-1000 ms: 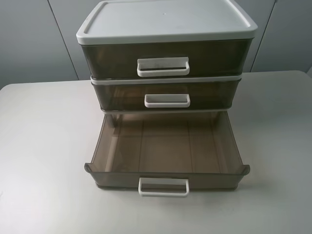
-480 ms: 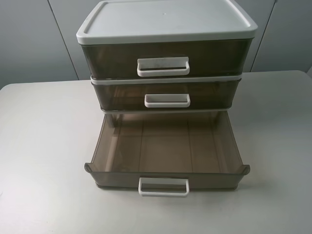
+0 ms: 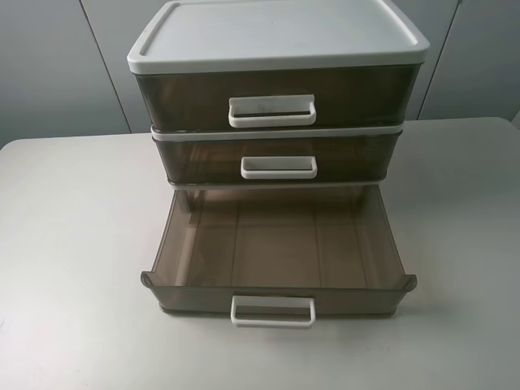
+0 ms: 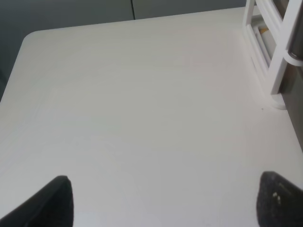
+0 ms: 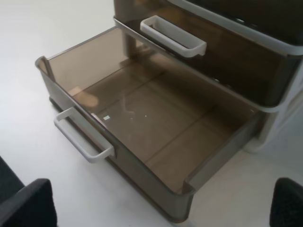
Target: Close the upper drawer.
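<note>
The upper drawer (image 3: 187, 99) is the top one of a three-drawer cabinet, smoky-brown, with a wide white handle (image 3: 271, 111) that has grey scuffs. Its front sits flush with the cabinet frame under the white lid (image 3: 276, 32). Neither gripper shows in the exterior view. In the left wrist view my left gripper (image 4: 168, 203) is open and empty over bare table, with the cabinet's white frame (image 4: 270, 47) off to one side. In the right wrist view my right gripper (image 5: 158, 205) is open and empty, above and in front of the cabinet.
The bottom drawer (image 3: 276, 240) is pulled far out and holds nothing; its handle (image 3: 272, 311) is near the table's front edge. It also shows in the right wrist view (image 5: 142, 113). The middle drawer (image 3: 195, 158) is shut. The white table (image 3: 73, 244) spreads on both sides.
</note>
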Controlling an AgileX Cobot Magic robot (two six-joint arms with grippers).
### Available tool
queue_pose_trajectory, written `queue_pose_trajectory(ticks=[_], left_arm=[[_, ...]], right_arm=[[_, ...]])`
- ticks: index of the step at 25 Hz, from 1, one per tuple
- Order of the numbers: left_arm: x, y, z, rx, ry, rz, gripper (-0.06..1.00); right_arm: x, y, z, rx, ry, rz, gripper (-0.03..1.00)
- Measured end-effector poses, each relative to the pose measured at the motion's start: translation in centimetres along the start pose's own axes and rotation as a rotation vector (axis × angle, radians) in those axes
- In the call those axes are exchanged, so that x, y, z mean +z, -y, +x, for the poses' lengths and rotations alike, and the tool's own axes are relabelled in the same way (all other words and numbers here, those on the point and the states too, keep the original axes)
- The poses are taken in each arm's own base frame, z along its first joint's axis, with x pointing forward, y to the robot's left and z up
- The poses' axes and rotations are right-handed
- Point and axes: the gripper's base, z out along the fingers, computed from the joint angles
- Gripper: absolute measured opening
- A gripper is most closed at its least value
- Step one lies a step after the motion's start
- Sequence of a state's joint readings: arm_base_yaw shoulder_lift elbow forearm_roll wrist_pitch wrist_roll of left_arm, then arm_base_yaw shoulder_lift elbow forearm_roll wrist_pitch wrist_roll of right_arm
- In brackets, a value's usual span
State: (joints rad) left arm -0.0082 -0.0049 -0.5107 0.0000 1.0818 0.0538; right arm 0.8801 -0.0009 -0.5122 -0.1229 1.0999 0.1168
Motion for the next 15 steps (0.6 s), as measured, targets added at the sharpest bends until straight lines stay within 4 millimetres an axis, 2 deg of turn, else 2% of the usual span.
queue_pose_trajectory(ticks=[5,10,15], left_arm=[[0.0,0.0,0.0,0.000,0.000,0.000,0.74],[0.0,0.0,0.0,0.000,0.000,0.000,0.74],[0.0,0.0,0.0,0.000,0.000,0.000,0.74]], right_arm=[[-0.2,-0.5,0.1,0.073,-0.002,0.175,0.68],[-0.2,-1.0,0.1,0.217,-0.009,0.464,0.68],[0.0,-1.4,0.1,0.318,-0.015,0.660,0.68]])
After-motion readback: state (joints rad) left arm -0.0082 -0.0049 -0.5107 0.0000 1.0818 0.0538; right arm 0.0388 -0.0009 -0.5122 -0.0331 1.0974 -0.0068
